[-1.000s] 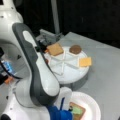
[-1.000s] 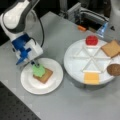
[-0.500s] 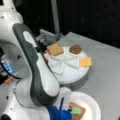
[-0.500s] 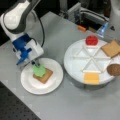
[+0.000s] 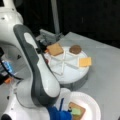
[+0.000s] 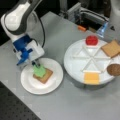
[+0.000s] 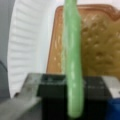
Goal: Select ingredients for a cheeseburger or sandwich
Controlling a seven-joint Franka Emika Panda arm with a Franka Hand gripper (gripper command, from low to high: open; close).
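In both front views my gripper point(image 6: 35, 65) hangs over the white plate point(image 6: 27, 82), its blue body above the plate's left rim. It is shut on the green lettuce point(image 6: 39, 71), which is held tilted over a brown bread slice point(image 6: 47, 77) on that plate. In the wrist view the lettuce point(image 7: 72, 62) appears edge-on, running between the dark fingers point(image 7: 50, 87), with the bread slice point(image 7: 100, 45) behind it. The round divided tray point(image 6: 75, 62) carries the red tomato point(image 6: 91, 40), another bread slice point(image 6: 111, 48), the dark patty point(image 6: 113, 69) and the yellow cheese point(image 6: 91, 78).
The arm's white and grey body point(image 5: 37, 75) fills a front view's left and hides part of the plate point(image 5: 92, 102). Grey equipment point(image 6: 87, 12) and an orange piece point(image 6: 81, 28) lie behind the tray at a front view's top.
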